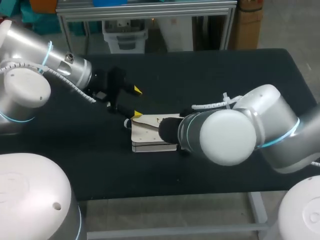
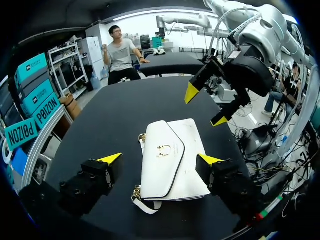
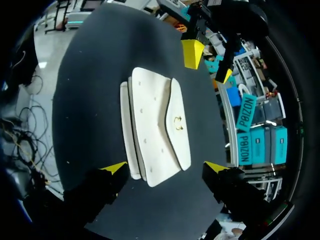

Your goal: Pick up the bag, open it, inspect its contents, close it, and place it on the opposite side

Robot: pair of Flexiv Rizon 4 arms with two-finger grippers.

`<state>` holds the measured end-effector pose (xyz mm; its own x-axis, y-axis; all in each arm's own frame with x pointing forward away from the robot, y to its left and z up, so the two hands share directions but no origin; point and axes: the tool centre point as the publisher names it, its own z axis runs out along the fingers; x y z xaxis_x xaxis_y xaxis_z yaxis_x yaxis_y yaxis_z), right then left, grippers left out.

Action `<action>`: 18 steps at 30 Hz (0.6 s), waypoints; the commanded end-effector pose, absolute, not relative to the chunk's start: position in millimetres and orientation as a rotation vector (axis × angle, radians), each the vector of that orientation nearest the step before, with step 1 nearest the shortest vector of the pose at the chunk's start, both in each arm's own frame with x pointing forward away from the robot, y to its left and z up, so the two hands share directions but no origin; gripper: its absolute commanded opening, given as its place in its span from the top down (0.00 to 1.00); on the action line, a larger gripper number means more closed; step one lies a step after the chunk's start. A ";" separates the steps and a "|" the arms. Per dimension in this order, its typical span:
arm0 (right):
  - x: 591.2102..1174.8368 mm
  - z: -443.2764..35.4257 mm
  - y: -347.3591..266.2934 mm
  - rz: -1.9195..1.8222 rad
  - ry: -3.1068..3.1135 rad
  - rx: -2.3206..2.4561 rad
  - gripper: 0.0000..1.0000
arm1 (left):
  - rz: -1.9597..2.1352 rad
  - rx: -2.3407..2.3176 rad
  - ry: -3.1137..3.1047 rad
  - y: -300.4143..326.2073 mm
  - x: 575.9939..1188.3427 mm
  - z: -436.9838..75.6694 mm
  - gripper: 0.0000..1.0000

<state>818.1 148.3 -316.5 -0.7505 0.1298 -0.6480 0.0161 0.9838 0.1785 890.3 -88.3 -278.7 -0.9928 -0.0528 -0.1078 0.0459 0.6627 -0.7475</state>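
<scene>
A white bag (image 1: 147, 132) lies flat on the black table (image 1: 225, 75), its flap down and a gold clasp (image 2: 163, 150) on top. My left gripper (image 1: 137, 102) hangs open just left of the bag's end. In the left wrist view that gripper (image 2: 160, 160) straddles the bag (image 2: 170, 165) from above, fingers wide apart and not touching it. My right gripper (image 3: 165, 167) is open too, above the bag (image 3: 155, 130), holding nothing. In the head view the right arm (image 1: 225, 135) covers its own gripper and the bag's right part. Each wrist view shows the other gripper (image 2: 205, 106) (image 3: 209, 64) beyond the bag.
A short white strap and gold chain (image 2: 142, 200) stick out at the bag's end nearest the left gripper. Bare black tabletop surrounds the bag on all sides. The table's front edge (image 1: 200, 192) runs close below the right arm.
</scene>
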 end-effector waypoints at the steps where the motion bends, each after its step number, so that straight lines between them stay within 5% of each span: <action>1: 821.1 -297.4 130.2 0.274 2.482 0.064 0.00 | -1.182 -0.036 2.771 -79.0 880.6 -270.2 0.00; 18: 846.0 -271.6 103.9 0.241 2.700 0.003 0.00 | -0.967 -0.447 2.971 -68.1 877.3 -289.2 0.00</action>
